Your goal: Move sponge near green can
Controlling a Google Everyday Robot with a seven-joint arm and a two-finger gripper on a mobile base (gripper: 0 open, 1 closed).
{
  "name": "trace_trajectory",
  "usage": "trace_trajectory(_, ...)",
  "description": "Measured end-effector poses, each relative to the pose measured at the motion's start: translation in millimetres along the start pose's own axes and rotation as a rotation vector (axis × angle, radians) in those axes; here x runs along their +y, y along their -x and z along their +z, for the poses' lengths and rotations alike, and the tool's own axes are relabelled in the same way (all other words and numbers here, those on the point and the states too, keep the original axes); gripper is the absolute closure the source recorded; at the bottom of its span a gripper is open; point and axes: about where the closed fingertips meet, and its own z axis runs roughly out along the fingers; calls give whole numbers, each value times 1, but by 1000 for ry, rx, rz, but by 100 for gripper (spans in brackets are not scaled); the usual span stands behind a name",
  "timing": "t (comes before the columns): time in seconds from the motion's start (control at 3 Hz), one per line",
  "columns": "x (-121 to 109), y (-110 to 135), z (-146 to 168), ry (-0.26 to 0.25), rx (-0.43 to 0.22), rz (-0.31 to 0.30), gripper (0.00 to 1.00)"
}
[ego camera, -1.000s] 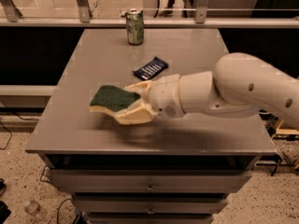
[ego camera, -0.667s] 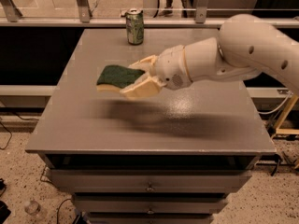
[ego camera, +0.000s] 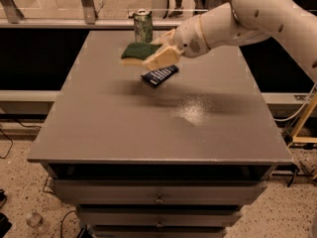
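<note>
Pincer [ego camera: 157,54] clamped on sponge [ego camera: 136,50] at upper centre, seemingly clear of desk [ego camera: 148,133]. Risks tipping green can [ego camera: 143,26] just behind if carried farther up-frame.

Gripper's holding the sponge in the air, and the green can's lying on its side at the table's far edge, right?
No: the camera view shows the green can standing upright at the table's far edge. The gripper does hold the sponge in the air, near it.
</note>
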Motion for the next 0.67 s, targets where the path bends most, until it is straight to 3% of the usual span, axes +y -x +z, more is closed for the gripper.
trace_trajectory(0.67, -94, -10, -28, -194, -46, 120, 100)
